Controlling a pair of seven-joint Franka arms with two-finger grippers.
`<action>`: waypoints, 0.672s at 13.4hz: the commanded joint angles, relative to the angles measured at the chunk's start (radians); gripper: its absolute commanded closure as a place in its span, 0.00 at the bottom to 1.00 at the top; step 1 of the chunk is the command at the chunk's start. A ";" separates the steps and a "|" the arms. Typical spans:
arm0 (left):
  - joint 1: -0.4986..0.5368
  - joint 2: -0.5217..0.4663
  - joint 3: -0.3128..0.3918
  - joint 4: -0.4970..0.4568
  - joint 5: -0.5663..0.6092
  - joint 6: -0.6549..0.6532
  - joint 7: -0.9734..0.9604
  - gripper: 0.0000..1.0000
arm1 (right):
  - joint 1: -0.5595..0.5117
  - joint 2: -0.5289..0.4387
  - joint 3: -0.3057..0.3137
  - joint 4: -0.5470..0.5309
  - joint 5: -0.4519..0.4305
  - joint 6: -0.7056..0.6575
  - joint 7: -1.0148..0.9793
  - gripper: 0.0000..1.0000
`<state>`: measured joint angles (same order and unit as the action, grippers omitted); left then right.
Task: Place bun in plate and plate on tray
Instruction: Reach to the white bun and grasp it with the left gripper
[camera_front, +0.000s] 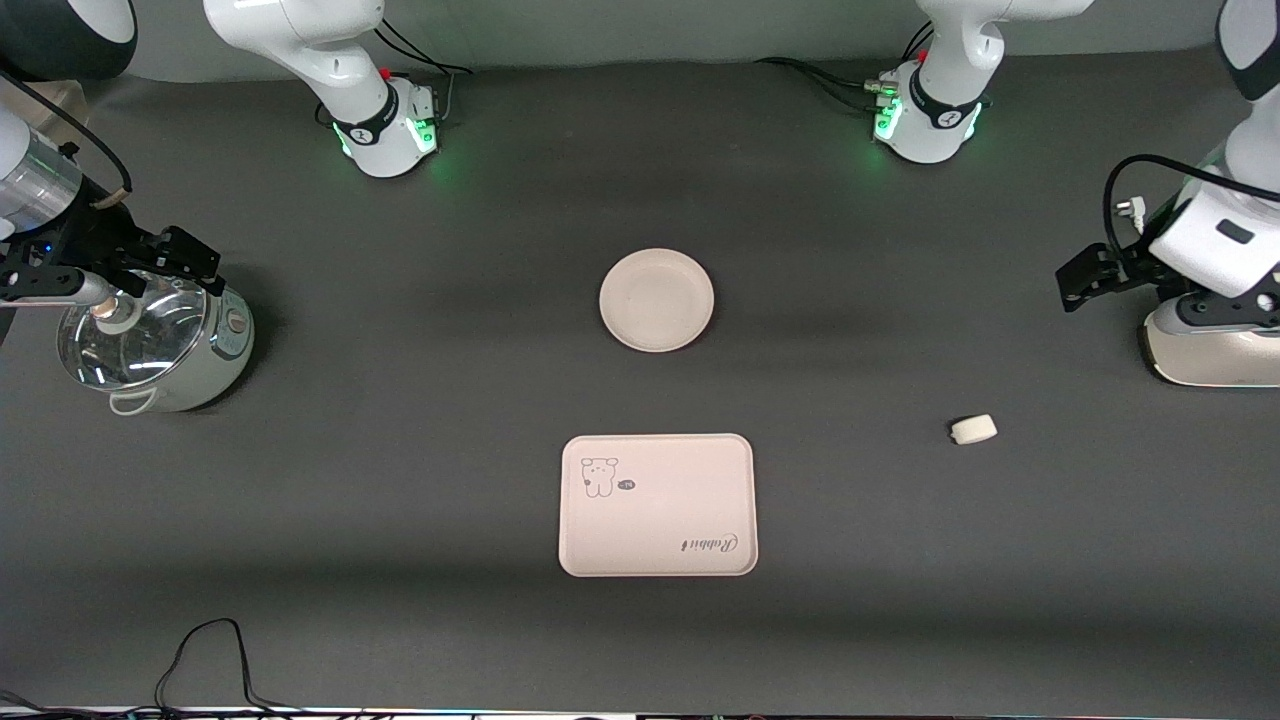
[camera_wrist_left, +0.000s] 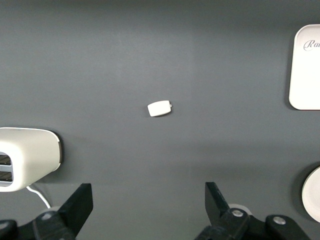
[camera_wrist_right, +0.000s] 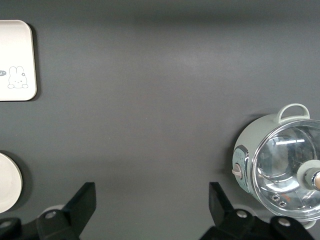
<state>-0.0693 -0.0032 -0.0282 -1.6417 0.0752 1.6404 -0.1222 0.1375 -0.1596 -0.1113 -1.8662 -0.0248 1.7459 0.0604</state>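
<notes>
The plate (camera_front: 656, 300) lies empty at the table's middle. The tray (camera_front: 657, 505), with its animal print and "Rabbit" lettering, lies empty nearer to the front camera than the plate. The bun (camera_front: 973, 429) lies on the table toward the left arm's end, apart from both. My left gripper (camera_front: 1078, 283) is open and empty, up beside the toaster; its wrist view shows the bun (camera_wrist_left: 160, 108), the tray's edge (camera_wrist_left: 306, 67) and the plate's rim (camera_wrist_left: 314, 200). My right gripper (camera_front: 190, 262) is open and empty over the pot; its wrist view shows the tray (camera_wrist_right: 15, 60) and the plate (camera_wrist_right: 6, 182).
A pale green pot with a glass lid (camera_front: 150, 345) stands at the right arm's end and also shows in the right wrist view (camera_wrist_right: 280, 170). A white toaster (camera_front: 1210, 350) stands at the left arm's end and shows in the left wrist view (camera_wrist_left: 27, 157). Cables (camera_front: 210, 660) lie at the table's near edge.
</notes>
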 joint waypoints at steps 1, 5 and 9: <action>0.031 -0.006 -0.033 0.023 -0.011 -0.045 0.032 0.00 | -0.001 -0.020 0.005 0.009 -0.023 -0.017 -0.011 0.00; 0.031 -0.006 -0.028 0.039 -0.011 -0.109 0.021 0.00 | -0.006 -0.021 0.013 0.025 -0.018 -0.049 -0.007 0.00; 0.016 0.020 -0.032 0.028 -0.014 -0.084 0.030 0.00 | -0.001 -0.005 0.038 0.024 -0.015 -0.046 -0.002 0.00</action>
<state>-0.0476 0.0021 -0.0575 -1.6178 0.0695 1.5525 -0.1099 0.1376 -0.1713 -0.0980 -1.8527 -0.0250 1.7105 0.0604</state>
